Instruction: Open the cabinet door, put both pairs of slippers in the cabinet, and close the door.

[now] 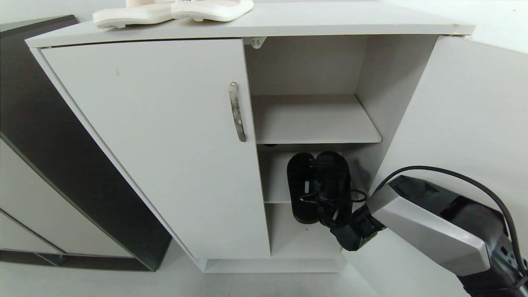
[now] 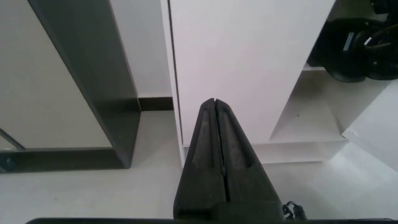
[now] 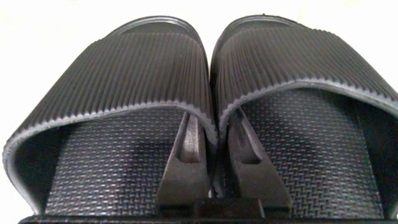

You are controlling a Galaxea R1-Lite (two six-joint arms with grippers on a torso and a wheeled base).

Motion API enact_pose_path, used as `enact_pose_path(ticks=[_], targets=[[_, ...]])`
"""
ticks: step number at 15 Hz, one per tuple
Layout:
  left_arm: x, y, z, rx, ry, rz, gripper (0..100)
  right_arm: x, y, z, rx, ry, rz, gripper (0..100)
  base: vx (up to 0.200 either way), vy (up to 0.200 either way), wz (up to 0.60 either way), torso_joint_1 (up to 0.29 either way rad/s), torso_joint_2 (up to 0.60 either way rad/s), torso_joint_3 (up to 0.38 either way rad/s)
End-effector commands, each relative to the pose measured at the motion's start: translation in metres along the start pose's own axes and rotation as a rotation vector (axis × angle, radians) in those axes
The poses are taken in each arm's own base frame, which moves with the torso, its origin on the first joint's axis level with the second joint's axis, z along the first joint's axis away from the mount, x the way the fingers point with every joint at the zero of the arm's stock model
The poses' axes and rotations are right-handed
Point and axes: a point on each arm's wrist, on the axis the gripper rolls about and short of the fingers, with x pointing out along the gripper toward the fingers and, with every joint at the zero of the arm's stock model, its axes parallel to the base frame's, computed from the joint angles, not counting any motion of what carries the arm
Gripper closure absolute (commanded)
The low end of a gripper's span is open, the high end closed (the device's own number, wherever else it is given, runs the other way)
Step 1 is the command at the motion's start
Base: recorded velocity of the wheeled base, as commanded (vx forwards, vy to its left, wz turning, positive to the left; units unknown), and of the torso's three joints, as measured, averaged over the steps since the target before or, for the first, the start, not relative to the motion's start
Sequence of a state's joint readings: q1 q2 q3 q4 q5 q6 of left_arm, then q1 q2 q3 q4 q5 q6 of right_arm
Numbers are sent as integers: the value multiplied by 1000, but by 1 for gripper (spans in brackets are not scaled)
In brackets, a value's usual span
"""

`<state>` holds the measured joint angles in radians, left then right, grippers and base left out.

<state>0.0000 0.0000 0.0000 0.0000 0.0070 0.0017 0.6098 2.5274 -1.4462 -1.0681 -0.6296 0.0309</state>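
Black slippers (image 1: 317, 181) in open cabinet (image 1: 396, 82)

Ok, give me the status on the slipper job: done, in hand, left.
Done: the right door stands open. In hand: the right gripper pinches the black slippers together, low inside the cabinet, not yet released. Left: the white slippers lie on the cabinet's top and must go in, then the door needs closing.

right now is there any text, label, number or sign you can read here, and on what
None to read: the cabinet door, the black slippers in the right gripper and the white slippers on top of the cabinet bear no word, number or sign.
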Motion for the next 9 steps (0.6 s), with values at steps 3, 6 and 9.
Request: enact_pose_path(ticks=[3, 6, 9], targets=[[0, 0, 0, 0, 2, 4, 100, 32, 5, -6, 4, -9, -26, 100, 0, 0, 0, 0, 0, 0], [0, 0, 0, 0, 2, 4, 100, 45, 8, 1, 6, -9, -35, 100, 0, 0, 0, 0, 0, 0], [0, 0, 0, 0, 0, 4, 100, 51, 11, -2, 3, -5, -37, 100, 0, 0, 0, 0, 0, 0]])
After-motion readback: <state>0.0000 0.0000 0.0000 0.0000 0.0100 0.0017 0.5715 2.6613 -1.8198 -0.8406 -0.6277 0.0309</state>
